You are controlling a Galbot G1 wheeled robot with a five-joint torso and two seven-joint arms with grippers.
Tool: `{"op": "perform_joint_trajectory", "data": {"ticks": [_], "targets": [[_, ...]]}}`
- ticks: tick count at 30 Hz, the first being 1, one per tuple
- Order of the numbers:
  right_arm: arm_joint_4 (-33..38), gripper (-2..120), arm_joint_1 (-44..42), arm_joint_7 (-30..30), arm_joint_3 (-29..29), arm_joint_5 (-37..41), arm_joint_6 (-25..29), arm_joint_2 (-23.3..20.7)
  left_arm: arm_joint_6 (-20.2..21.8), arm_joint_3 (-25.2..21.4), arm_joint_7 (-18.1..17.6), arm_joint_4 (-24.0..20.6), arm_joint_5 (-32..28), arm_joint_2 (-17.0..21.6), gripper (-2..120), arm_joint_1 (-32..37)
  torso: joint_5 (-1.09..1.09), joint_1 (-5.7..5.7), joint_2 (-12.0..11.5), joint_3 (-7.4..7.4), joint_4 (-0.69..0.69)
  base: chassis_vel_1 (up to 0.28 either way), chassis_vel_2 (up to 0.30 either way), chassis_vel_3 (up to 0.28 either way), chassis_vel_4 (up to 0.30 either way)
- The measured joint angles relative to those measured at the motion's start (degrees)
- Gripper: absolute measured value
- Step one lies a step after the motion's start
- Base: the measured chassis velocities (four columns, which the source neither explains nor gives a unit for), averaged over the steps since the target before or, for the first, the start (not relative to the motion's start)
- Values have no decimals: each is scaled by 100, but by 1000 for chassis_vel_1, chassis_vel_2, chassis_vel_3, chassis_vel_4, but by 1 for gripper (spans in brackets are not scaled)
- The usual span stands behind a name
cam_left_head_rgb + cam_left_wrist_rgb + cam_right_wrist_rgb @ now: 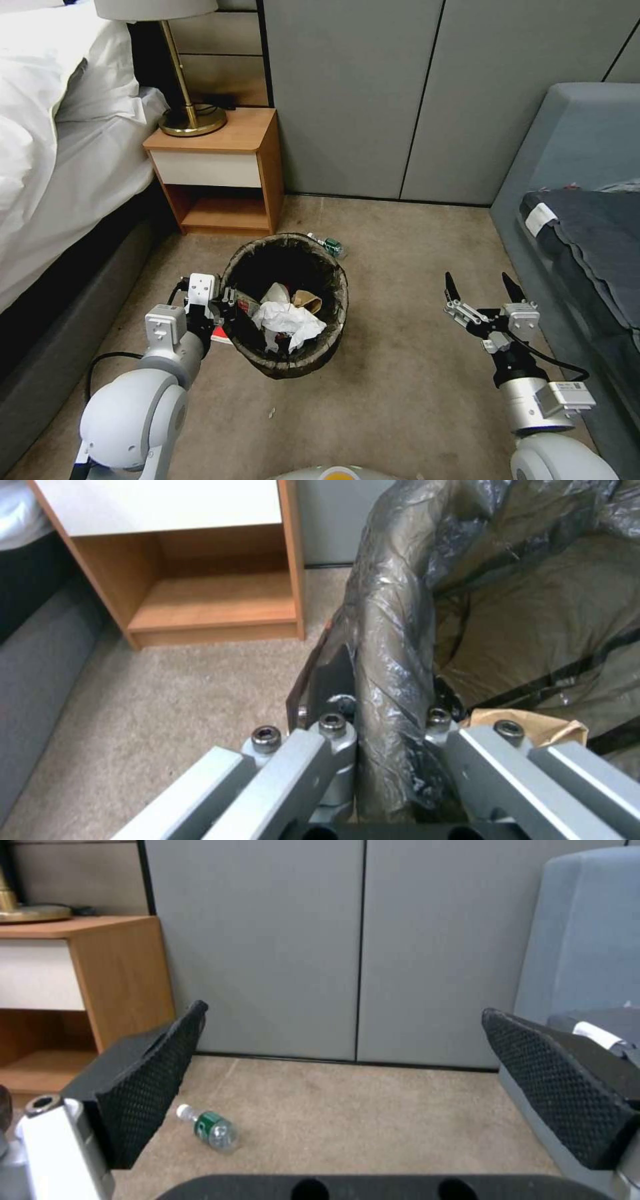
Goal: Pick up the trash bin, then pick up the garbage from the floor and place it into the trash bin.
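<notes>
One green-labelled bottle (212, 1131) on carpet, writing unreadable, right gripper (484, 289) agape

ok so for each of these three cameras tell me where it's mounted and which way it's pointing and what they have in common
Head view: on the robot's head, looking forward and down at the carpet; both arms show, left pincer on the trash bin rim, right pincer open above bare carpet.
Left wrist view: on the left wrist, looking along its fingers clamping the bagged rim, nightstand beyond.
Right wrist view: on the right wrist, facing the grey wall panels between its open pads, plastic bottle on the floor.
Shared: nightstand in all three; bottle in head and right wrist views.
</notes>
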Motion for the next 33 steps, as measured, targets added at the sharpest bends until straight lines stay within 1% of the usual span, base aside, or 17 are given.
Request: {"op": "perform_joint_trajectory", "data": {"ticks": [33], "targets": [[-103, 100, 18, 4, -40, 22, 93, -5, 32, -51, 16, -95, -11, -16, 2, 49, 0, 0, 0, 0, 1, -100, 101, 98, -103]]}}
